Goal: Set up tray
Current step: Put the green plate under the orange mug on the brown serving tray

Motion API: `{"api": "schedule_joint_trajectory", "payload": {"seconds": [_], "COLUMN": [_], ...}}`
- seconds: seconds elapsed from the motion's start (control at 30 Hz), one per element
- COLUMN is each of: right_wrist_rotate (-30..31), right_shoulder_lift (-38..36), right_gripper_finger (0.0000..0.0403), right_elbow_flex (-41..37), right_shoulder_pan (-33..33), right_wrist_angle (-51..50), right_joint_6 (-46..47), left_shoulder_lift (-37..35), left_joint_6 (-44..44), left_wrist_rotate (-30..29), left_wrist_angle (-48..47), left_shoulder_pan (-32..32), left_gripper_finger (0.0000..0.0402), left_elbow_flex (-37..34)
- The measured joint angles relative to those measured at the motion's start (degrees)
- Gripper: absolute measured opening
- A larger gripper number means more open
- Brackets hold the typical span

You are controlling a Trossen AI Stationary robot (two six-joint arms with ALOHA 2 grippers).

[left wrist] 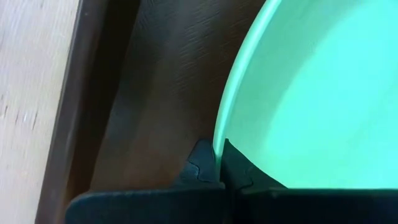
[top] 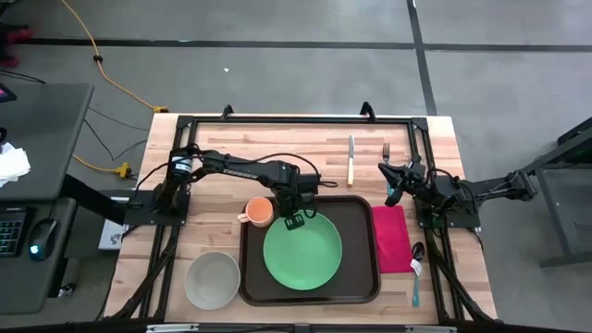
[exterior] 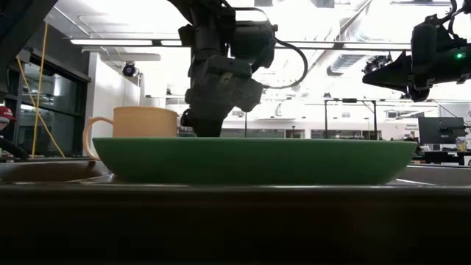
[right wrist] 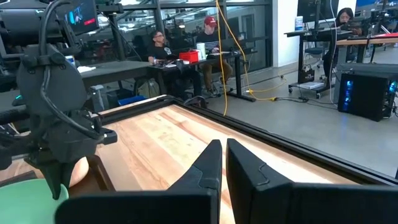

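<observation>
While the left claw (top: 298, 220) pinches the upper-left rim of the green plate (top: 302, 252), the tray (top: 252, 277) lies at lower centre of the counter (top: 222, 148) (plate already on it). A thin rim grip could slip, or drag the plate into the orange cup (top: 259, 212) beside it. The right claw (top: 392, 194), clenched on nothing, hovers at right. No readable writing shows.
</observation>
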Motion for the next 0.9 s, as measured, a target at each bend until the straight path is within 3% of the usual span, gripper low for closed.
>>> {"api": "schedule_joint_trajectory", "payload": {"seconds": [0.13,0.43,0.9], "right_wrist_rotate": [-0.01,-0.02,-0.04], "right_shoulder_lift": [0.00,0.00,0.00], "right_gripper_finger": [0.0000,0.0000,0.0000], "right_elbow_flex": [0.00,0.00,0.00], "right_shoulder_pan": [0.00,0.00,0.00], "right_wrist_angle": [0.00,0.04,0.07], "right_joint_6": [0.00,0.00,0.00], "left_shoulder_lift": [0.00,0.00,0.00], "left_joint_6": [1.13,1.25,1.25], "left_wrist_rotate": [-0.30,-1.75,-0.26], "left_wrist_angle": [0.10,-0.02,0.03], "left_shoulder_pan": [0.00,-0.01,0.00], "left_gripper_finger": [0.0015,0.0078,0.0085], "left_elbow_flex": [0.00,-0.02,-0.02]}}
